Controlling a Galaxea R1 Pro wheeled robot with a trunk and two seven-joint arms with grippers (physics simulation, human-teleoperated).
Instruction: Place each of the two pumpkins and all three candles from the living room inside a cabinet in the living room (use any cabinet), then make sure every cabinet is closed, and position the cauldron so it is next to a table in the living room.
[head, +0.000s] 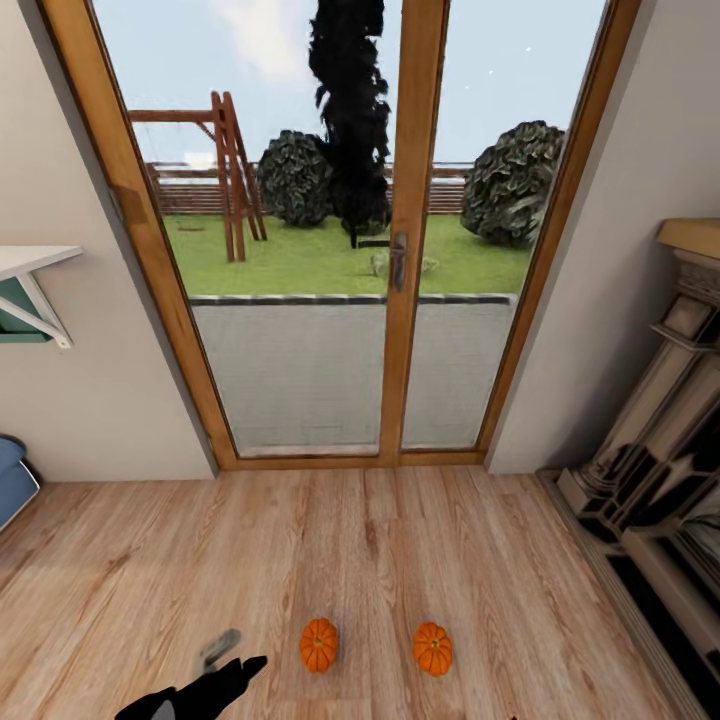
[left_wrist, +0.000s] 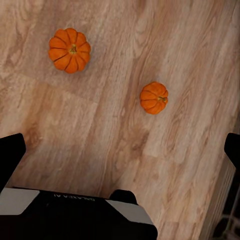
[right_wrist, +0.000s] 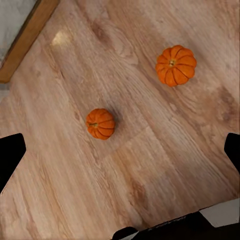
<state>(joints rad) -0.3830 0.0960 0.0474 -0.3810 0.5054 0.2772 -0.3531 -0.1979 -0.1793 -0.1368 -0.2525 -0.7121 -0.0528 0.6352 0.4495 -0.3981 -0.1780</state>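
Item: two pumpkins, on the wooden floor (head: 360, 560) near me, in front of the glass patio door (head: 400, 250).

- Left pumpkin (head: 319, 644): small, bright orange, ribbed, upright, stem up. Also seen from my left wrist (left_wrist: 70, 50) and right wrist (right_wrist: 100, 123).
- Right pumpkin (head: 433, 648): same kind, lying apart from the first with bare boards between. Left wrist (left_wrist: 154, 97); right wrist (right_wrist: 175, 65).

Handling, my estimate: light and firm-skinned, with a rounded, likely smooth rind that could roll or squirt out of a shallow pinch. Best taken from above across the widest part of the belly, fingers seated in the rib grooves; the short stem is too small to trust.

Tool, left gripper (left_wrist: 120, 150): jaws spread wide, holding nothing, touching nothing, floor visible between the fingers. The arm's dark tip (head: 215, 685) sits low and left of the left pumpkin.

Tool, right gripper (right_wrist: 120, 150): likewise spread wide and empty, above the floor.

Other fixtures: fireplace surround (head: 660, 460) at right; white wall shelf (head: 30, 275) at left.
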